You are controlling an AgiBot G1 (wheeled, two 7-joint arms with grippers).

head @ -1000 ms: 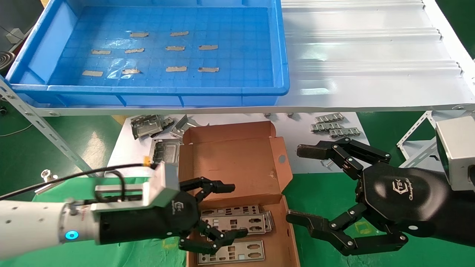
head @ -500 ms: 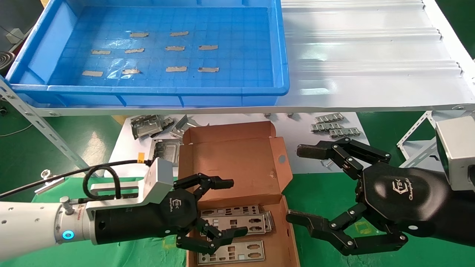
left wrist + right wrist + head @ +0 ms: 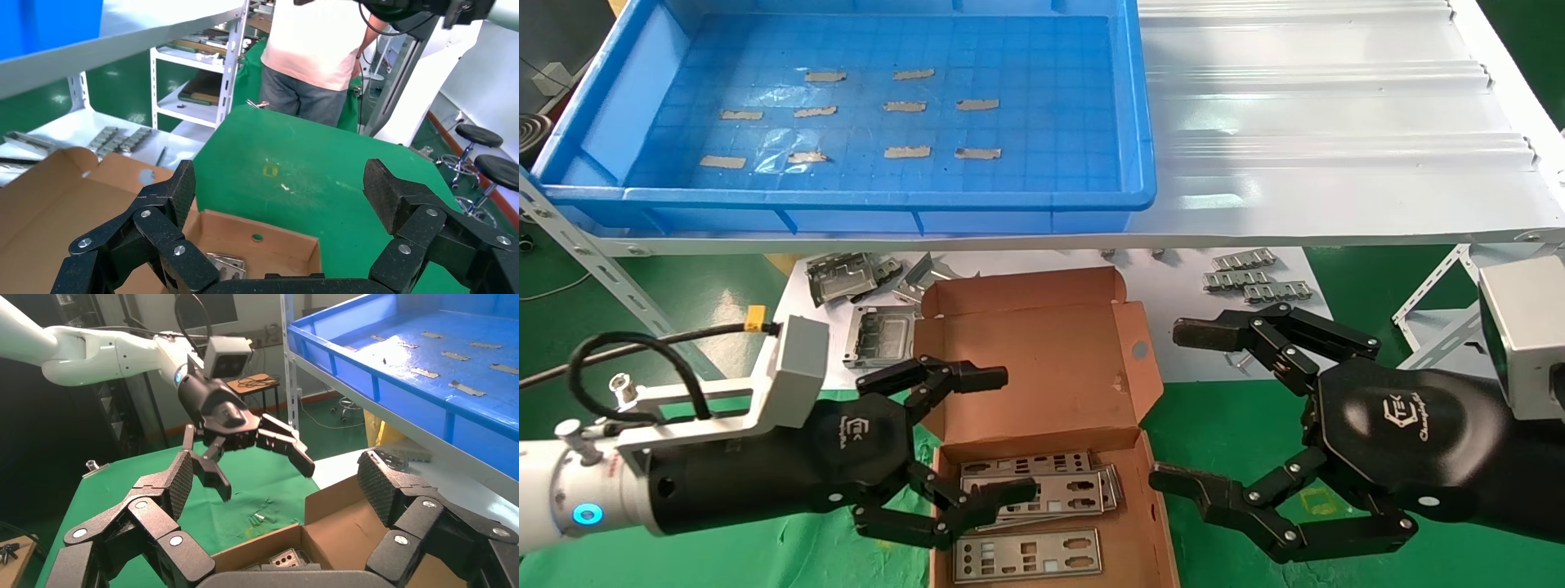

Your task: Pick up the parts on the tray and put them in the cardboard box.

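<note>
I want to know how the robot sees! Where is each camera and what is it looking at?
Head view: on the head, looking down at the tray, cardboard box, both arms.
Left wrist view: behind the open left pincer, facing the box, green table, a person.
Right wrist view: behind the open right pincer, facing the left pincer.
Shared: box, left pincer.

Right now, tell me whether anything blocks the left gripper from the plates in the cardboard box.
Nothing visible does. The left gripper hangs with open jaws over the left edge of the cardboard box, and the plates lie uncovered on its floor. The right gripper sits beside the box.
</note>
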